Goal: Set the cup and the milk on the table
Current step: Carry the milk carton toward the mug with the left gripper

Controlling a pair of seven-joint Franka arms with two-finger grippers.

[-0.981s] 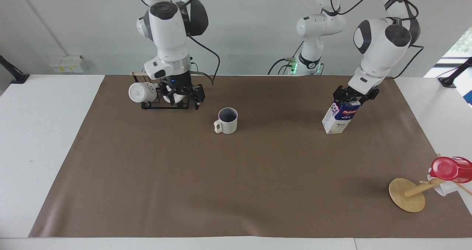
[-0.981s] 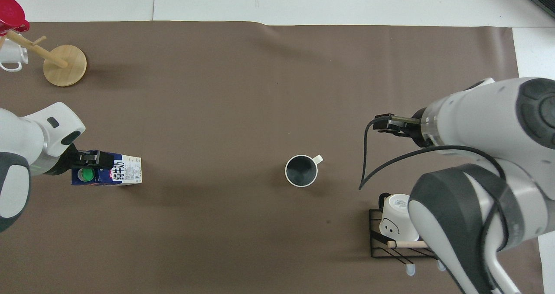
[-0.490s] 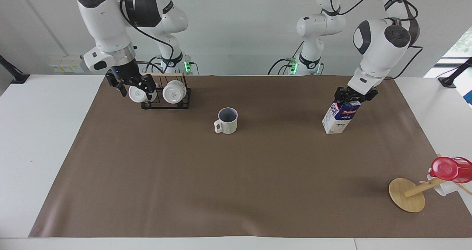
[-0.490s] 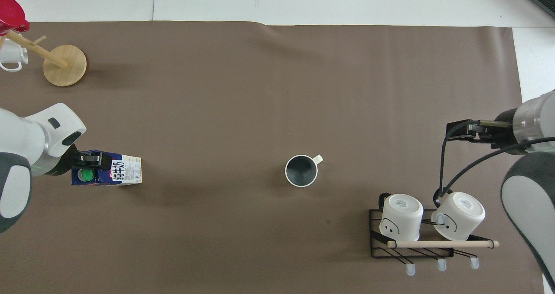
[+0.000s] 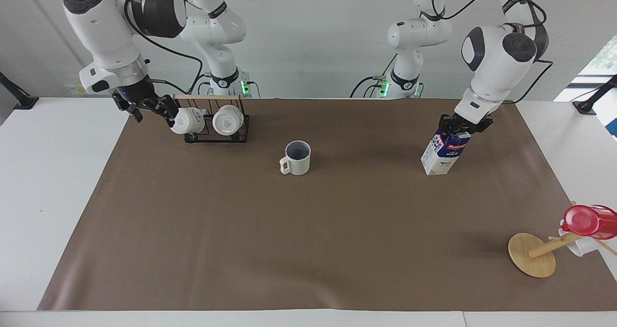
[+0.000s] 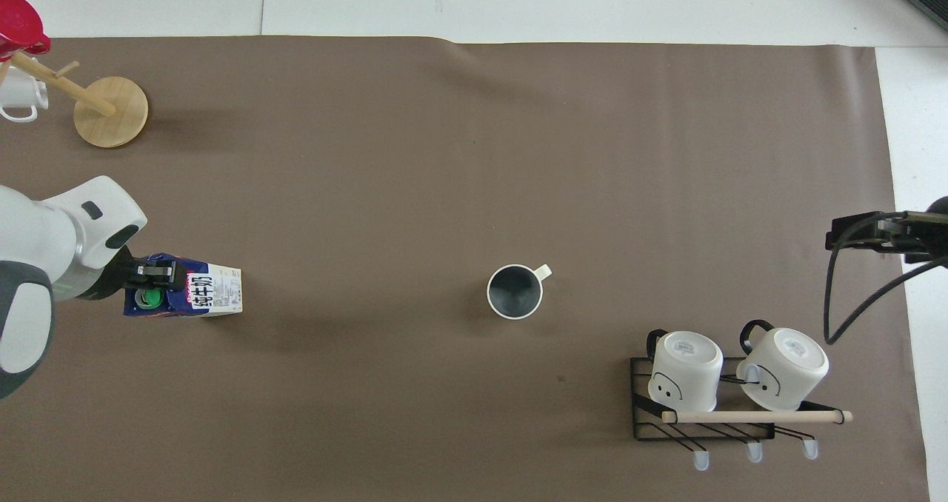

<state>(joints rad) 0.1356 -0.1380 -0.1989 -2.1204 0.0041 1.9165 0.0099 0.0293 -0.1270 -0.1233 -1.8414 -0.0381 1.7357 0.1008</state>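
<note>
Milk: we see the left hand newly pinching its top.
Cup: upright on tabletop beside milk; right hand, spread, has withdrawn.

Mat: brown, matt, paper-like sheet; lies smooth over the white table, whose top looks faintly glossy. Cup: off-white ceramic, ribbed outer wall — inside darker, smooth. Milk: printed carton, slight sheen; cap green, probably plastic. Rack: thin black wire with a pale wooden rod. Two mugs — glossy white ceramic. Stand: bare light wood. Red cup: shiny plastic.
</note>
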